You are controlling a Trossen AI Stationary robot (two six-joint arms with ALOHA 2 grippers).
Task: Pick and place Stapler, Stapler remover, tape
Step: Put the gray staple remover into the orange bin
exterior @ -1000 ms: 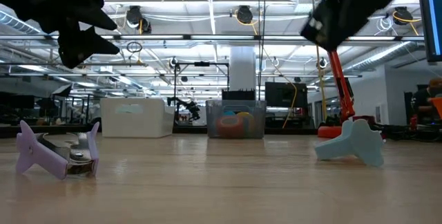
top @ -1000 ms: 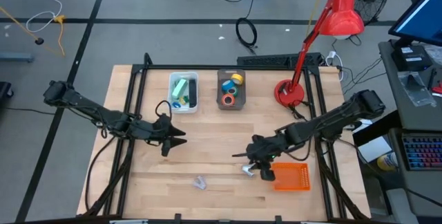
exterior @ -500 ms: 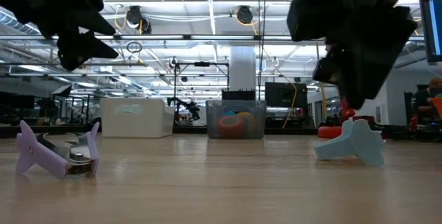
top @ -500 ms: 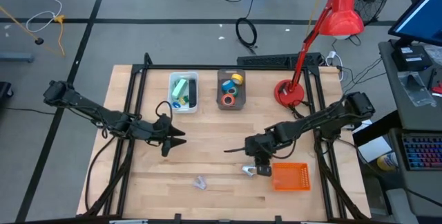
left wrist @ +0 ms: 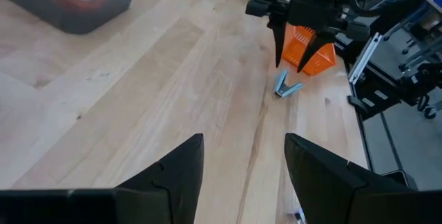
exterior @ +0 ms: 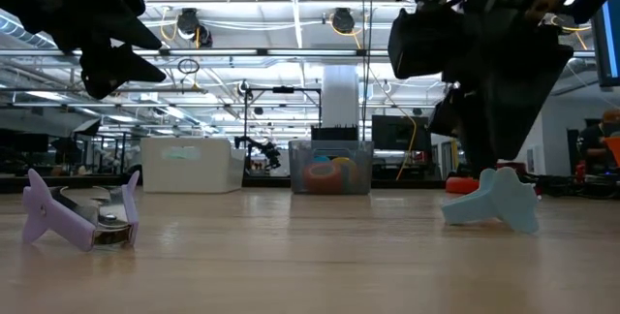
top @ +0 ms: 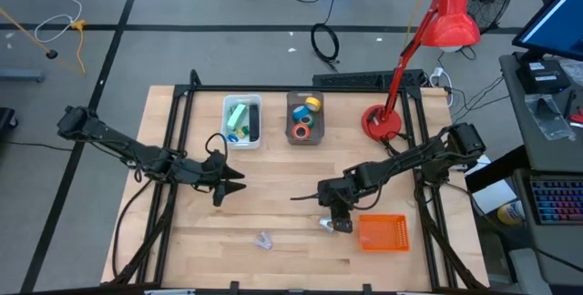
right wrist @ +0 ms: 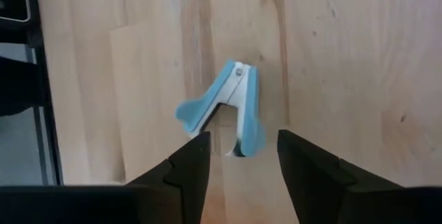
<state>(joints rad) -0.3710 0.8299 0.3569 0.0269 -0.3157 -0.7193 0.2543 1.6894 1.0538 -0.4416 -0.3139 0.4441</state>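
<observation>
Most of the sorting looks done. Four tape rolls, yellow [top: 312, 103], blue [top: 301, 111], green and orange-red [top: 301, 132], lie in the grey bin [top: 304, 118] at upper centre of the high view. The clear bin [top: 242, 120] left of it holds a green stapler [top: 237, 116] and other small pieces I cannot identify. Two staple removers are left on the table [top: 273, 195]: a blue one [right wrist: 224, 110] at lower right of centre, a lilac one [top: 263, 239] at lower centre. The right gripper [top: 332, 215] hovers just over the blue remover with jaws open, holding nothing. The left gripper [top: 235, 182] waits at left of centre, jaws apart and empty. One orange basket [top: 383, 232] sits at lower right.
</observation>
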